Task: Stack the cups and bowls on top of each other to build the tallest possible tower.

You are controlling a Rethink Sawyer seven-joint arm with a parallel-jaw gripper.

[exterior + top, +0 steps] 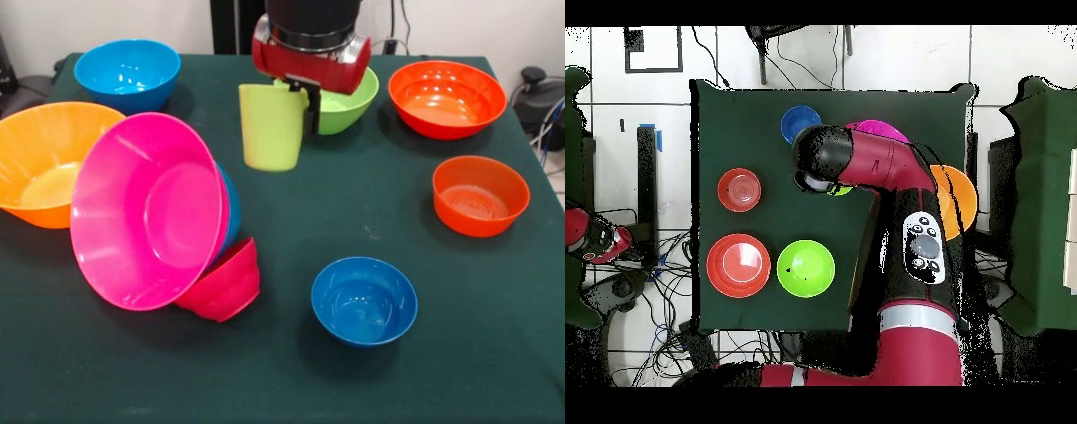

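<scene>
Lime-green and lifted clear of the dark green bench [371, 212], the cup [271, 125] hangs from your tool [311, 104], whose black finger is clamped over the cup's rim on the side nearest the green bowl [349, 104]. That bowl sits upright just behind the cup, partly hidden by the red wrist of the arm [311, 55].

At the left of the front view, the large pink bowl [146, 210] lies tipped on its side, its mouth facing the camera, with a blue bowl [229, 212] nested behind it and the small crimson bowl [225, 281] leaning against its lower edge.

You see the large orange bowl [48, 159] touching the pink one from the left, and another blue bowl [128, 74] upright behind it.

On the right stand two red-orange bowls, the larger [447, 97] farther back, the smaller [480, 194] nearer. A small blue bowl [364, 300] sits upright alone towards the front.

From overhead, the arm covers the cup almost wholly.
</scene>
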